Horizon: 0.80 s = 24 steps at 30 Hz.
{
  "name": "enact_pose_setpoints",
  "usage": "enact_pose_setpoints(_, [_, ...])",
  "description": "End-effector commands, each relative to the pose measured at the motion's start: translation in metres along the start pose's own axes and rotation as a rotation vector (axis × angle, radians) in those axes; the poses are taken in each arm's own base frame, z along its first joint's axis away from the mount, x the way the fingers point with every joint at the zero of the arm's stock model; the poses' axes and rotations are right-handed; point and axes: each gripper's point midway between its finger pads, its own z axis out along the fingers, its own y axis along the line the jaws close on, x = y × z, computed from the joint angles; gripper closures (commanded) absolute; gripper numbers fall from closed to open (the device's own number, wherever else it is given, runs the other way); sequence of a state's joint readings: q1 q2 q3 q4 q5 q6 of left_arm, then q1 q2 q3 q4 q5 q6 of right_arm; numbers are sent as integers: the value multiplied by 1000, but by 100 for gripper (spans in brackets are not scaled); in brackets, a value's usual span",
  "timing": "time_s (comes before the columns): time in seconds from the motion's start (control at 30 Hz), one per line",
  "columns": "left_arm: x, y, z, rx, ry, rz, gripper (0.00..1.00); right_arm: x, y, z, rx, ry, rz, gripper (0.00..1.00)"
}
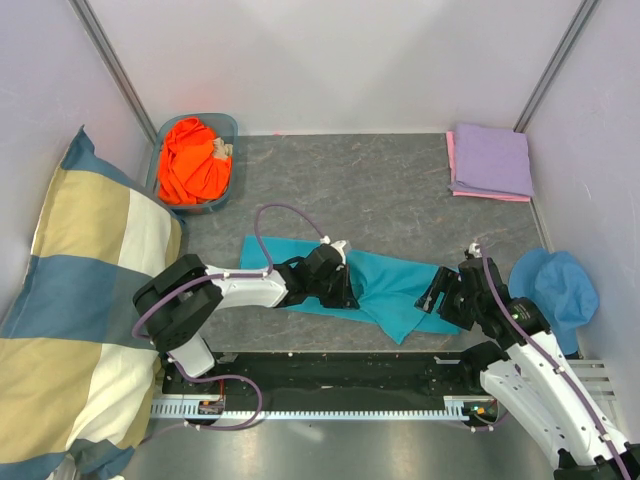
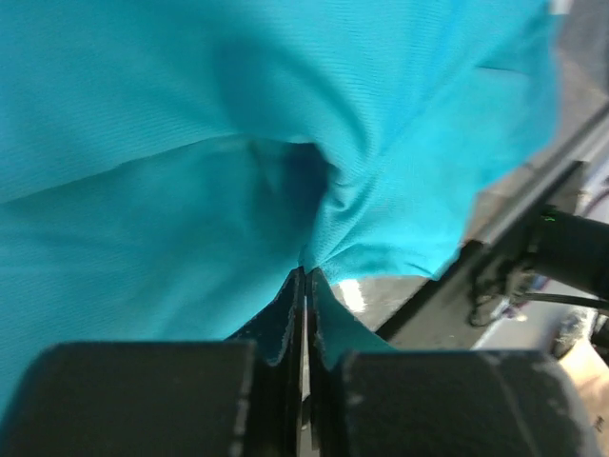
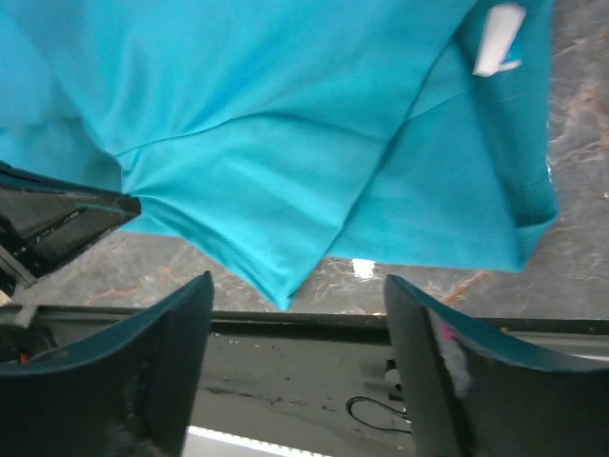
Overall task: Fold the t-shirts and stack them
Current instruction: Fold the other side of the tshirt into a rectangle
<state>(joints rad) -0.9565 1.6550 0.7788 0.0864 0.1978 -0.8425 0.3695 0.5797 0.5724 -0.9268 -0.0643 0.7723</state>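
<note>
The grey table point(image 1: 380, 190) shows bare surface beyond the teal t-shirt point(image 1: 400, 285), up to the folded lavender t-shirt point(image 1: 492, 158) at the far right. The teal t-shirt lies near the arm bases, with its long axis running left to right. Your left gripper point(image 2: 304, 276) is clamped on a pinch of cloth at its middle. Your right gripper point(image 3: 297, 281) has its jaws apart and holds nothing. The loose right corner lies just ahead of them, so this arm seems the nearer one.
</note>
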Motion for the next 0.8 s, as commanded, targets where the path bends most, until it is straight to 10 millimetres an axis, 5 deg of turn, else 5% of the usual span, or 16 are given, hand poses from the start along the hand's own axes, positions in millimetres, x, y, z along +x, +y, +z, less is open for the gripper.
enact_pose_setpoints(0.0, [0,7,-10,-28,-11,29,86,-18,-4,-10,46,-75,-23,13])
enact_pose_setpoints(0.03, [0,6,-12,-27,-14,28,48,-21,-3,-11,50,-88,-19,13])
enact_pose_setpoints(0.07, [1,7,-14,-33,-12,25,31,-27,1,-13,40,-110,-20,12])
enact_pose_setpoints(0.17, [-2,6,-22,-33,-36,35,5,-39,5,-11,34,-161,-17,10])
enact_pose_setpoints(0.47, [-30,-20,-51,4,-137,75,2,-70,2,16,83,-291,25,7])
enact_pose_setpoints(0.77, [-26,10,-61,-107,-171,109,2,-97,-4,42,197,-355,65,8])
